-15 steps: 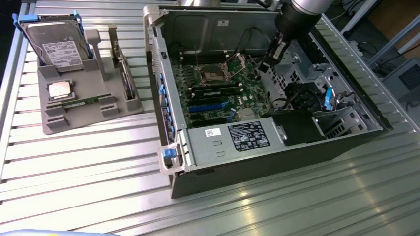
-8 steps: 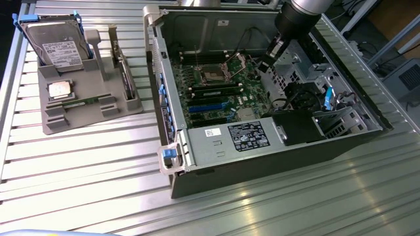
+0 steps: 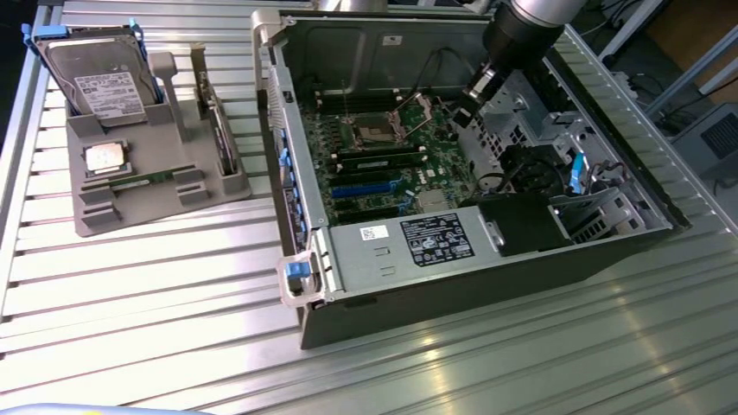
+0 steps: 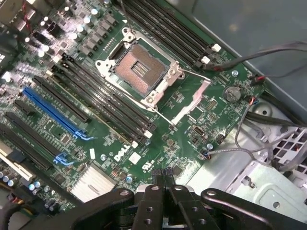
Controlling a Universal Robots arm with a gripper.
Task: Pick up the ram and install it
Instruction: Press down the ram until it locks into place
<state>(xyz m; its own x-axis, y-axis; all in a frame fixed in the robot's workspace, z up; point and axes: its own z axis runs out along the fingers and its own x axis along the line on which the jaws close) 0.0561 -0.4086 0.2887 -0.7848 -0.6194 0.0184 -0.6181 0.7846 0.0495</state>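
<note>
The ram (image 3: 375,162), a long narrow green stick carrying small dark chips, is lying in the grey parts holder on the table to the left of the open computer case (image 3: 485,259). The gripper (image 4: 163,173) is hovering above the board, fingers pressed together, gripping nothing.
</note>
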